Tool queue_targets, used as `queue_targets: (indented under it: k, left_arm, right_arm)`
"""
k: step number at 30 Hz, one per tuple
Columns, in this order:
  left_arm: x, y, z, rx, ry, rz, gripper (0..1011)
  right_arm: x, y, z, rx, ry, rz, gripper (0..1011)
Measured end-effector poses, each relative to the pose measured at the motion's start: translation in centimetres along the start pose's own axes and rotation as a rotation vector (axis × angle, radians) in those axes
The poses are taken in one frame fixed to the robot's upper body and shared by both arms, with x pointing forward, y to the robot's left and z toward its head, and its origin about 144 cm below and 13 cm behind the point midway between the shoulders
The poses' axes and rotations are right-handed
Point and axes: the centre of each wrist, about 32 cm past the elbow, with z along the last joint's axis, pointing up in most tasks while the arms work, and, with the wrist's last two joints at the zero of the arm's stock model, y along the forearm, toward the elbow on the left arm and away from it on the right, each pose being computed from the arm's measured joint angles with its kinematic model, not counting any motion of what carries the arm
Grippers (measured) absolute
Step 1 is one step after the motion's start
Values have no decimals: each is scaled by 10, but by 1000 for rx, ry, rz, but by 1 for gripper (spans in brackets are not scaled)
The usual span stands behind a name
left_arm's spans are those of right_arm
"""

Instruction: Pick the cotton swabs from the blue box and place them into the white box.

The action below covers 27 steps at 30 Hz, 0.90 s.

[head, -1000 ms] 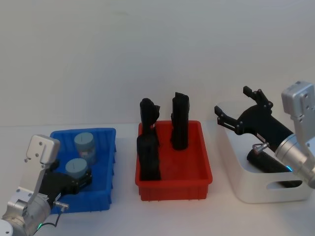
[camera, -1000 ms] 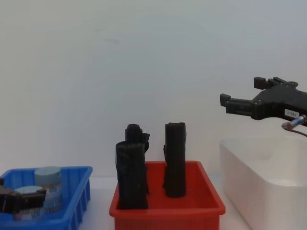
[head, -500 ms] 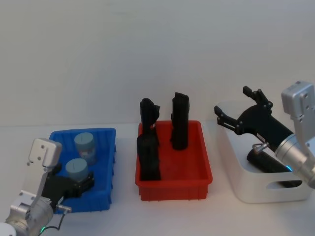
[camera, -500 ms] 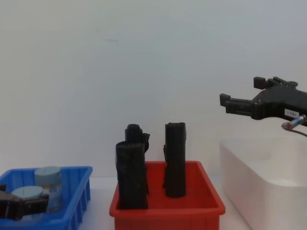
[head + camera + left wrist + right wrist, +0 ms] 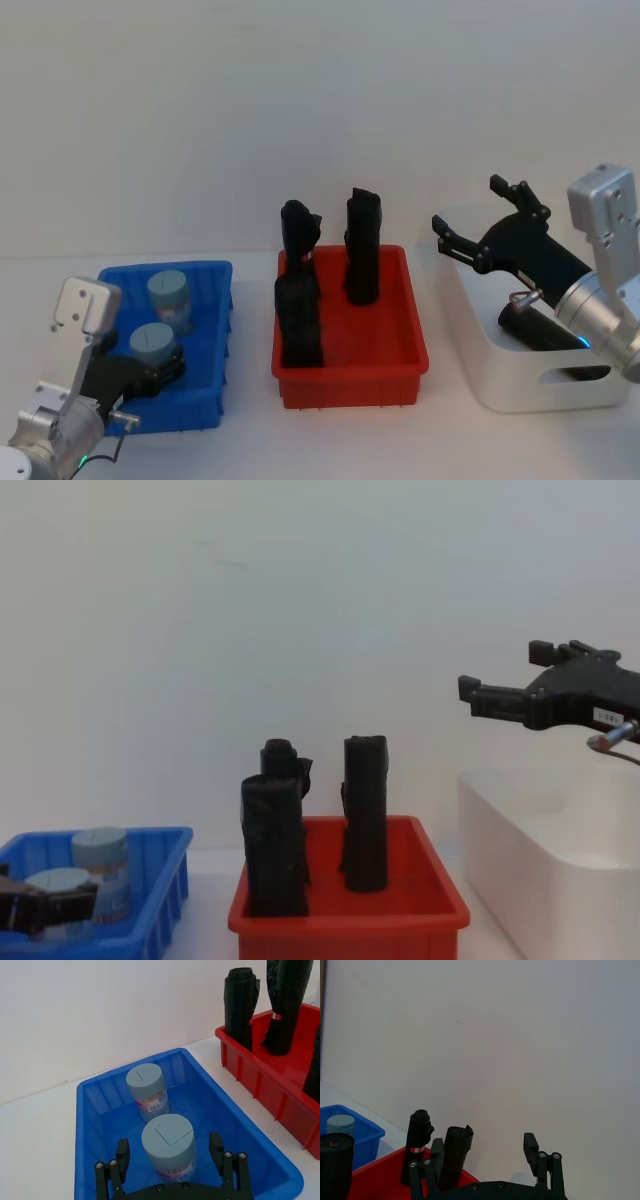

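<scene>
Left wrist view: your left gripper (image 5: 169,1145) sits low in the blue box (image 5: 107,1125), fingers (image 5: 216,1147) spread wide with the nearer tub (image 5: 168,1135) of cotton swabs between them. There is a gap on each side, so nothing is gripped.

- Change over the last second: the left arm drew back a little, then came forward again. The nearer tub has not moved.
- The far tub (image 5: 146,1082) stands upright behind it, untouched.
- Your right gripper (image 5: 467,202) has held its pose above the far left corner of the white box (image 5: 520,385), fingers wide apart and empty.
- Reading: no tub has left the blue box. You are lining up the first grasp, and closing comes next.

Materials:
- The tubs are short cylinders with matte blue-grey lids, clear bodies and a printed band. They look smooth and likely to slip or twist under an off-centre pinch.
- The blue box is glossy moulded plastic with ribbed, sloping walls.
- The white box is smooth, with rounded corners and a handle slot.
- The red bin (image 5: 350,385) between the two boxes holds crinkled black rolls (image 5: 362,245), which stand tall in your carry path.
</scene>
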Motion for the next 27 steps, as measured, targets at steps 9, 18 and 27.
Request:
queue_targets:
  k: [9, 18, 27]
  left_arm:
    - [6, -4, 3, 30, 10, 2, 1004]
    - [13, -11, 5, 54, 24, -14, 1004]
    - [20, -18, 8, 64, 41, -43, 1004]
  right_arm:
    - [0, 0, 0, 0, 0, 0, 1001]
    - [0, 0, 0, 0, 0, 0, 1001]
    - [0, 0, 0, 0, 0, 0, 1001]
